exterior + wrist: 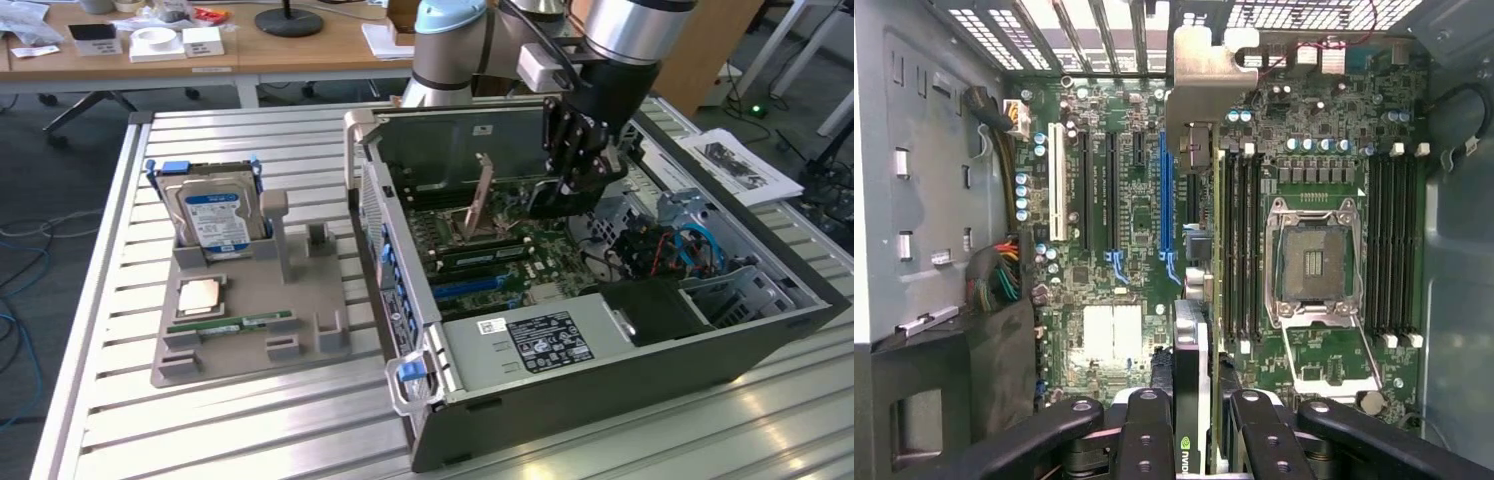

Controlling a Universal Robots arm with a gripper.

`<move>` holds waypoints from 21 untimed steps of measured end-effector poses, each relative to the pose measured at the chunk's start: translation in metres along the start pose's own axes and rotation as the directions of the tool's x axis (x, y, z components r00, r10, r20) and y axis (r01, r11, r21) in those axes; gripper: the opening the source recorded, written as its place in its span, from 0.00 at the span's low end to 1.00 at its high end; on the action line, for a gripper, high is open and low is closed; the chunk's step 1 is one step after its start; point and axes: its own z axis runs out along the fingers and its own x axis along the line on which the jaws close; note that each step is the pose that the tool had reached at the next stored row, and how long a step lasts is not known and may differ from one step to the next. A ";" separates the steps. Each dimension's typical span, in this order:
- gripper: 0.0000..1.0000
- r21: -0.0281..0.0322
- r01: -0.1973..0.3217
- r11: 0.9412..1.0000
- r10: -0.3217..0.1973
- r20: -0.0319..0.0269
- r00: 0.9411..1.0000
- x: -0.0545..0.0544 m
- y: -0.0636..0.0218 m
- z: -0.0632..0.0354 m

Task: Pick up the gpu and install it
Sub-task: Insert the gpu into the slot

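Observation:
The gpu (1190, 340) shows edge-on in the wrist view. It is a thin card with a green logo near my fingers and a silvery end bracket (1204, 80) at the case's rear grille. My gripper (1194, 440) is shut on it, one black finger (1144, 430) on each side. The card stands on edge over the motherboard, between the blue expansion slot (1165, 200) and the memory slots (1239, 240). Whether it sits in a slot I cannot tell. In the exterior view the gpu (475, 195) stands upright inside the open case (601, 400), in my gripper (550, 205).
A grey holder (240, 345) on the exterior view's left carries a silver hard drive (214, 215), a green memory stick (247, 323) and a small square chip (200, 295). Inside the case are the bare processor socket (1314, 260), cable bundles (999, 275) and a labelled power supply (541, 342).

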 end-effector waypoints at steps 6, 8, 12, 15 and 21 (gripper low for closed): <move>0.27 0.000 0.000 1.000 0.000 0.000 1.000 0.000 0.0021 0.0107; 0.27 0.000 0.000 1.000 0.000 0.000 1.000 0.001 0.0027 0.0141; 0.27 0.000 0.000 1.000 0.000 0.000 1.000 0.001 0.0035 0.0206; 0.27 0.000 0.000 1.000 0.000 0.000 1.000 0.001 0.0037 0.0223; 0.27 0.000 0.000 1.000 0.000 0.000 1.000 0.001 0.0040 0.0224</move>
